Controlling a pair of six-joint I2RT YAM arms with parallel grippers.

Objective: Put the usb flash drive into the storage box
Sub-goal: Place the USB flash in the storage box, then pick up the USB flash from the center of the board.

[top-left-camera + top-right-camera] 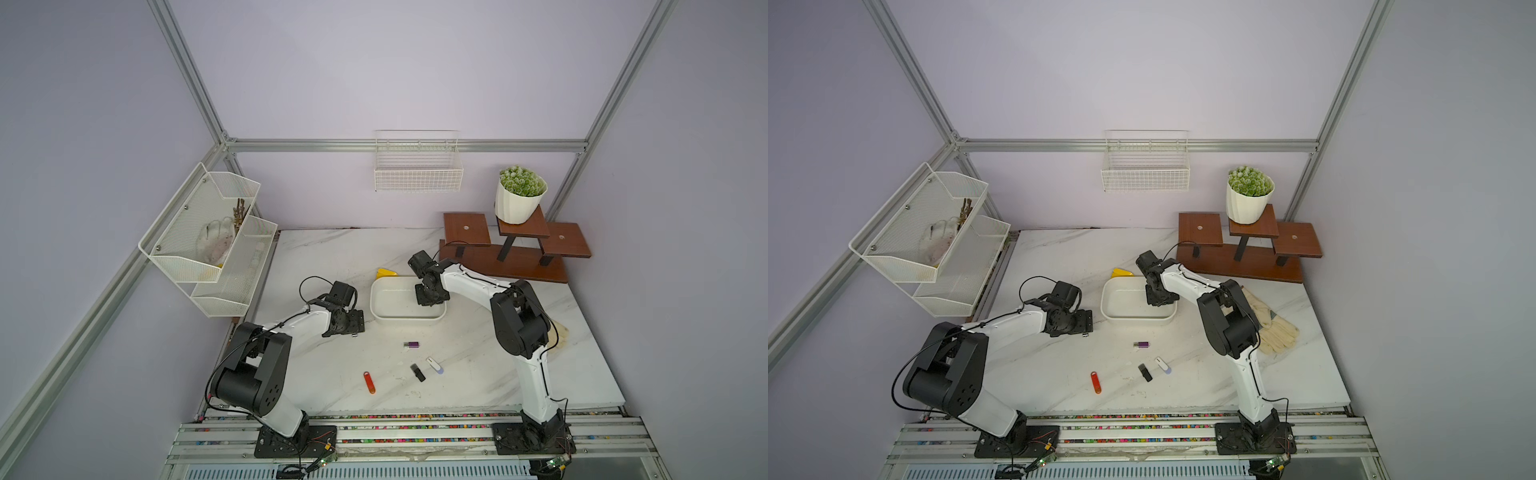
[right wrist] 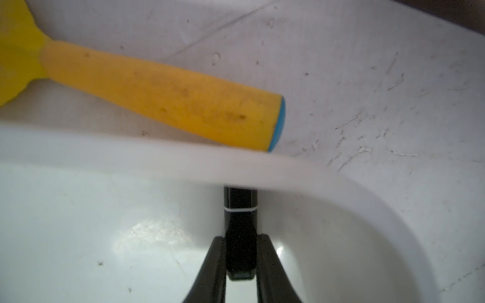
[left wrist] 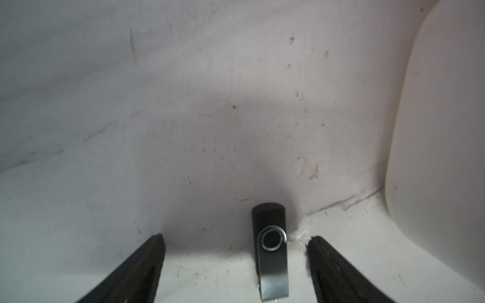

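Release step, as judged: the right hand (image 2: 241,237), inside the right end of the storage box (image 2: 183,162), is clamped on the sides of a black usb flash drive (image 2: 240,217) over the box floor. The next move calls for parting the fingers and lifting clear. The left hand (image 3: 236,237) hangs spread wide over the desk (image 3: 183,118) left of the box, with a black swivel drive (image 3: 271,244) lying untouched between its fingers.

The storage box (image 1: 406,320) is plain white. The surface (image 1: 332,257) is white with grey veining. The tool handle (image 2: 162,97) is yellow, blue-tipped.
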